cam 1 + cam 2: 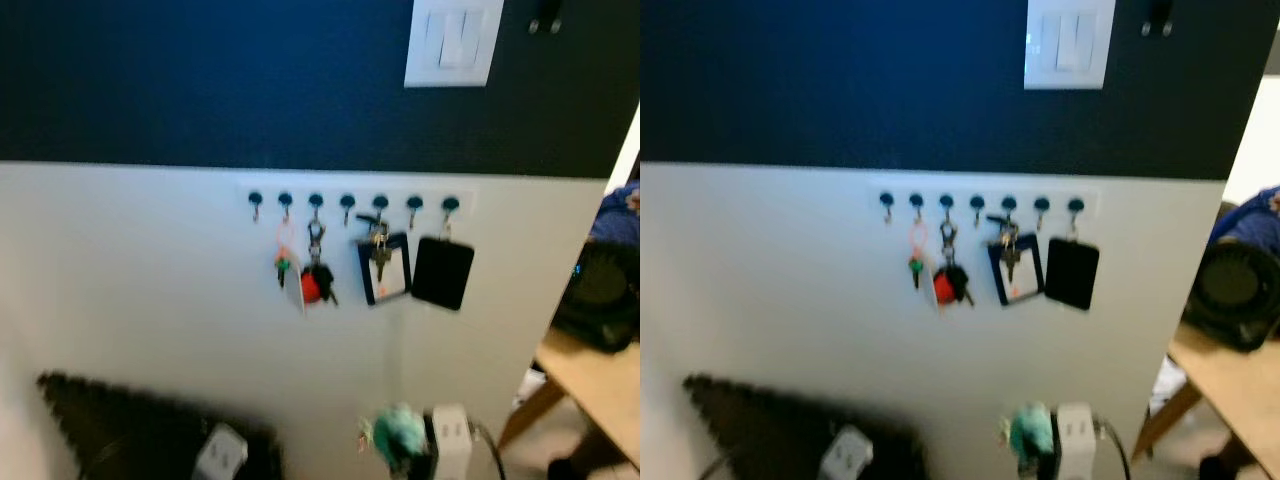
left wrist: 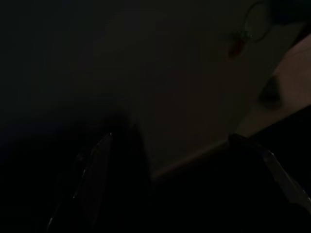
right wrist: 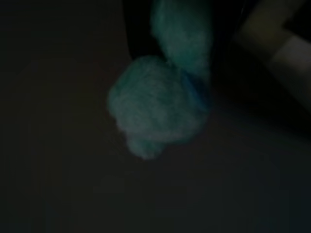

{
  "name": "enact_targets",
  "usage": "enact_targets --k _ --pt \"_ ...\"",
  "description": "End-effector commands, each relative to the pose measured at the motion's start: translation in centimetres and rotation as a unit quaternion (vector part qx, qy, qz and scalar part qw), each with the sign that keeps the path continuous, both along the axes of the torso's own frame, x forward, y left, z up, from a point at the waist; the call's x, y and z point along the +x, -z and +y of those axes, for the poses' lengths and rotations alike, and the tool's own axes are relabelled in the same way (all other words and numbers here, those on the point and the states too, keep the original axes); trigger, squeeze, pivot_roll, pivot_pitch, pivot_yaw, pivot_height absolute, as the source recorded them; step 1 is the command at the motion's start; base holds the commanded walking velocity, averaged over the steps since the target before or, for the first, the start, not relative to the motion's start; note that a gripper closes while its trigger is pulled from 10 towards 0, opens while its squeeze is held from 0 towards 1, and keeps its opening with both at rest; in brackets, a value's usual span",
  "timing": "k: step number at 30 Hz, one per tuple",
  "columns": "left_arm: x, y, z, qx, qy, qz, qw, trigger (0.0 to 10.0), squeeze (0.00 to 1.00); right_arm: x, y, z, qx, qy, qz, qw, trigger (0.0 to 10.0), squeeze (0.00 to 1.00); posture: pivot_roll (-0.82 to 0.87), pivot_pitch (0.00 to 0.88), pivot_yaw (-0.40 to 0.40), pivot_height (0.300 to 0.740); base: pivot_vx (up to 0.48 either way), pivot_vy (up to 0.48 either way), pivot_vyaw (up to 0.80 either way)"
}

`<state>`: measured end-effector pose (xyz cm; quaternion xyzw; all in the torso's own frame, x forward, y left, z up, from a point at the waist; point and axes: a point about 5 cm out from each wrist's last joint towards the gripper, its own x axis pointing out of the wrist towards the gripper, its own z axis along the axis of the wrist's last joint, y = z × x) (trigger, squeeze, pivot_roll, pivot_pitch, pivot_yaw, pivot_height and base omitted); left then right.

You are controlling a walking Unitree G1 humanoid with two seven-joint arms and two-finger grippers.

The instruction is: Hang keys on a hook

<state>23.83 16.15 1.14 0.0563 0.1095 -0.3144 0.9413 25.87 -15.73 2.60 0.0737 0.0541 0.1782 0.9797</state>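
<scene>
A row of several dark hooks (image 1: 347, 203) runs along the white wall panel. Some of them carry things: a green key on a pink ring (image 1: 283, 262), a red and black fob (image 1: 315, 283), keys with a blue-framed card (image 1: 383, 265) and a black card (image 1: 443, 272). The leftmost hook (image 1: 255, 200) is bare. Low in the picture, below the rack, my right gripper (image 1: 432, 458) holds a key ring with a fluffy teal pom-pom (image 1: 400, 430), which appears close up in the right wrist view (image 3: 160, 102). My left gripper (image 1: 215, 455) hangs low at the left; its fingers (image 2: 95, 179) stand apart in the dark.
A white light switch (image 1: 455, 40) sits on the dark upper wall. To the right stands a wooden table (image 1: 600, 385) with a black round object (image 1: 605, 290) on it and something blue (image 1: 622, 220) behind. The picture is slightly blurred.
</scene>
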Motion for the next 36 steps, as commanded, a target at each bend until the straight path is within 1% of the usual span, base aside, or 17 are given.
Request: enact_targets --k 1,5,6,7,8,10,12,13,14,18,20,21,24,26,27,32,36 --pt "0.2 -1.3 0.5 -0.019 0.021 -0.012 1.000 10.0 0.00 0.5 -2.5 1.2 0.013 -0.045 -0.059 0.997 10.0 0.00 0.06 0.000 0.019 0.740 0.000 0.000 0.00" --pt "0.7 -3.3 0.5 -0.054 0.036 -0.026 0.998 10.0 0.00 0.8 -6.1 3.0 0.027 -0.112 -0.120 0.986 10.0 0.00 0.06 0.000 0.017 0.740 0.000 0.000 0.00" --pt "0.7 -3.3 0.5 -0.054 0.036 -0.026 0.998 10.0 0.00 0.8 -6.1 3.0 0.027 -0.112 -0.120 0.986 10.0 0.00 0.06 0.000 0.017 0.740 0.000 0.000 0.00" --pt "1.0 -3.8 0.7 -0.070 0.029 -0.032 0.997 10.0 0.00 0.9 -7.6 3.5 0.027 -0.132 -0.149 0.980 10.0 0.00 0.06 0.002 0.017 0.740 0.000 0.000 0.00" --pt "1.0 -3.8 0.7 -0.070 0.029 -0.032 0.997 10.0 0.00 0.9 -7.6 3.5 0.027 -0.132 -0.149 0.980 10.0 0.00 0.06 0.002 0.017 0.740 0.000 0.000 0.00" --pt "1.2 -4.4 1.3 -0.096 0.008 -0.037 0.995 10.0 0.00 0.9 -10.2 4.5 0.038 -0.166 -0.187 0.968 10.0 0.00 0.06 0.005 0.019 0.740 0.000 0.000 0.00" --pt "1.2 -4.4 1.3 -0.096 0.008 -0.037 0.995 10.0 0.00 0.9 -10.2 4.5 0.038 -0.166 -0.187 0.968 10.0 0.00 0.06 0.005 0.019 0.740 0.000 0.000 0.00" --pt "1.0 -4.6 1.7 -0.099 -0.002 -0.034 0.994 10.0 0.00 0.7 -12.4 5.4 0.048 -0.196 -0.213 0.956 10.0 0.00 0.05 0.009 0.021 0.740 0.000 0.000 0.00" --pt "0.8 -4.6 1.8 -0.099 -0.003 -0.030 0.995 10.0 0.00 0.7 -13.2 5.7 0.049 -0.207 -0.222 0.952 10.0 0.00 0.05 0.009 0.020 0.740 0.000 0.000 0.00" --pt "0.6 -4.4 2.0 -0.091 -0.011 -0.027 0.995 10.0 0.00 1.0 -14.7 6.3 0.043 -0.213 -0.241 0.946 10.0 0.00 0.05 0.009 0.019 0.740 0.000 0.000 0.00" --pt "0.9 -4.5 2.3 -0.085 -0.037 -0.037 0.995 10.0 0.00 1.4 -15.7 6.6 0.047 -0.209 -0.256 0.943 10.0 0.00 0.05 0.014 0.017 0.740 0.000 0.000 0.00" --pt "1.2 -4.8 2.4 -0.099 -0.058 -0.044 0.992 10.0 0.00 1.8 -16.9 7.0 0.053 -0.209 -0.272 0.938 10.0 0.00 0.05 0.020 0.016 0.740 0.000 0.000 0.00" --pt "1.3 -4.9 2.4 -0.106 -0.061 -0.046 0.991 10.0 0.00 1.9 -17.3 7.1 0.056 -0.209 -0.278 0.936 10.0 0.00 0.05 0.020 0.016 0.740 0.000 0.000 0.00" --pt "1.3 -5.5 1.7 -0.125 -0.043 -0.047 0.990 10.0 0.00 2.5 -19.0 7.6 0.073 -0.205 -0.304 0.928 10.0 0.00 0.06 0.026 0.011 0.740 0.000 0.000 0.00" --pt "1.3 -5.5 1.7 -0.125 -0.043 -0.047 0.990 10.0 0.00 2.5 -19.0 7.6 0.073 -0.205 -0.304 0.928 10.0 0.00 0.06 0.026 0.011 0.740 0.000 0.000 0.00" --pt "1.4 -6.5 0.3 -0.147 -0.009 -0.050 0.988 10.0 0.00 3.5 -22.9 8.3 0.088 -0.188 -0.359 0.910 10.0 0.00 0.06 0.029 0.007 0.740 0.000 0.000 0.00" --pt "1.4 -6.9 -0.2 -0.153 0.005 -0.052 0.987 10.0 0.00 3.8 -24.3 8.6 0.086 -0.177 -0.383 0.903 10.0 0.00 0.06 0.028 0.008 0.740 0.000 0.000 0.00"
